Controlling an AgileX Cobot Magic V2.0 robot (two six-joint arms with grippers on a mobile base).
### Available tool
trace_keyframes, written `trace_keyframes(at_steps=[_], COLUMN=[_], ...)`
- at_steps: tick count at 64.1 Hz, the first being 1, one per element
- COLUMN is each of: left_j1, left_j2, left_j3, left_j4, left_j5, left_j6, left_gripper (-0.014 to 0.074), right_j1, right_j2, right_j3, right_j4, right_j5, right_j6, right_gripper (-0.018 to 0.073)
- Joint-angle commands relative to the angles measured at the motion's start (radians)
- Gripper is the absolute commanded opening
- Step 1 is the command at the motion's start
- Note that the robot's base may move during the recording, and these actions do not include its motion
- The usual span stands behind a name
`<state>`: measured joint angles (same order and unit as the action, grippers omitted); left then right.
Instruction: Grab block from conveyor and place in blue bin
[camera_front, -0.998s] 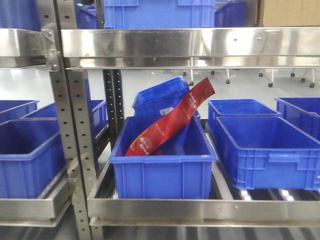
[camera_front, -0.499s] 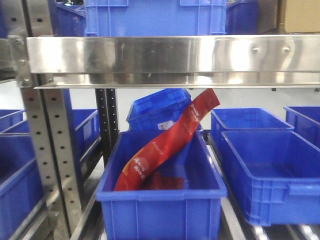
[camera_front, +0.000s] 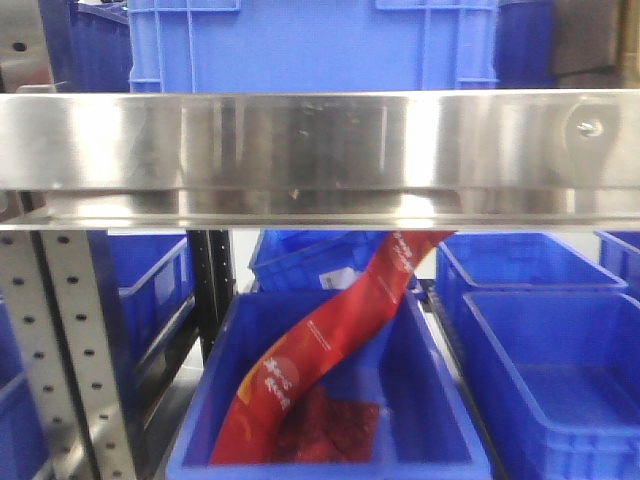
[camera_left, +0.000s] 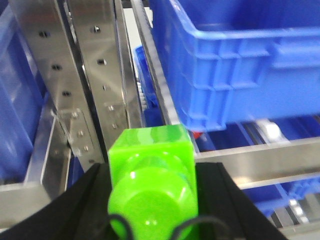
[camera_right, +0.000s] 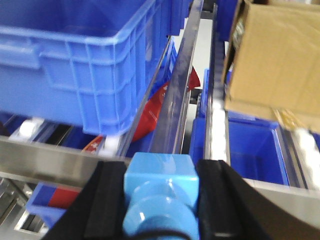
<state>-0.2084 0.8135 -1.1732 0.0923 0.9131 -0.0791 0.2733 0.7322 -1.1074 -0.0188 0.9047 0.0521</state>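
My left gripper (camera_left: 152, 172) is shut on a bright green block (camera_left: 150, 150), its black fingers (camera_left: 92, 195) pressed to both sides. A light blue block (camera_right: 159, 172) sits between the black pads of my right gripper (camera_right: 161, 176), which is shut on it. In the front view an open blue bin (camera_front: 425, 390) stands on the lower shelf straight ahead. A long red packet (camera_front: 330, 330) leans across it and more red packaging lies on its floor. The shelf's roller conveyor tracks are partly in view.
A wide steel shelf rail (camera_front: 320, 150) crosses the front view above the bin. A perforated upright (camera_front: 60, 340) stands at the left. More blue bins (camera_front: 560, 370) sit to the right and another (camera_front: 310, 45) on the upper shelf. A cardboard box (camera_right: 275, 55) rests at upper right.
The front view has closed in on the shelving: the steel rail now fills the middle of the frame, and the bin with the red packet looks larger and sits lower.
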Motion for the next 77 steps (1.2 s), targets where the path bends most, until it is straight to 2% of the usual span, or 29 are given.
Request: trace_keyframes(at_steps=[1,77], left_j1=[-0.005,-0.005], left_j2=[-0.002,-0.002], left_j3=[-0.007,-0.007], left_j4=[0.0,0.0], left_j5=[-0.021,-0.023], left_j6=[-0.002,-0.002], left_gripper=[-0.0111,-0.0111], right_j1=[0.0,0.0], right_j2=[-0.007,-0.007], right_j3=[-0.006,-0.006], right_j4=[-0.008,-0.008], right_j5=[-0.013,-0.013], right_j6=[-0.002,-0.002], right_gripper=[-0.0153,-0.0153])
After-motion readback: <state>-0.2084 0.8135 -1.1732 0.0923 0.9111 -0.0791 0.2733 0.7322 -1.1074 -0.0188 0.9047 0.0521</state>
